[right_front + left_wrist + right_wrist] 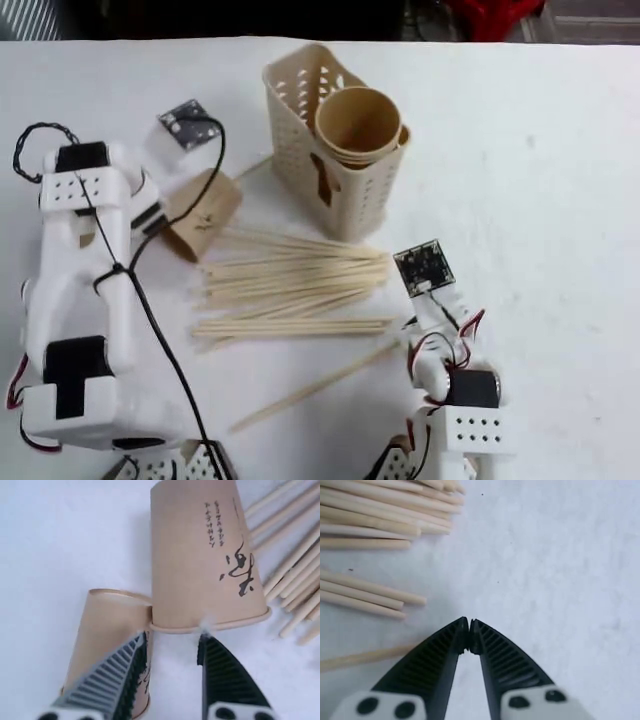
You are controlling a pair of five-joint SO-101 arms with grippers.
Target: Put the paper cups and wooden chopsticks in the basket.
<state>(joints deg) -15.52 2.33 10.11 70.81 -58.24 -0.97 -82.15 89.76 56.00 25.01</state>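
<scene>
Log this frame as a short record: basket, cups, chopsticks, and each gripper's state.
basket: beige slotted plastic basket, upright on the white table
cups in basket: stacked brown paper cups
cups outside: brown paper cup on its side, second lying cup beside it
chopsticks: pile of wooden chopsticks on the table beside the basket; stray chopstick apart from it
left gripper: open, empty, at the lying cups
right gripper: shut, empty, near the chopstick ends

White table (pixel 560 150) evenly lit; dark area (pixel 250 18) beyond far edge; red object (pixel 495 14) at back right.
</scene>
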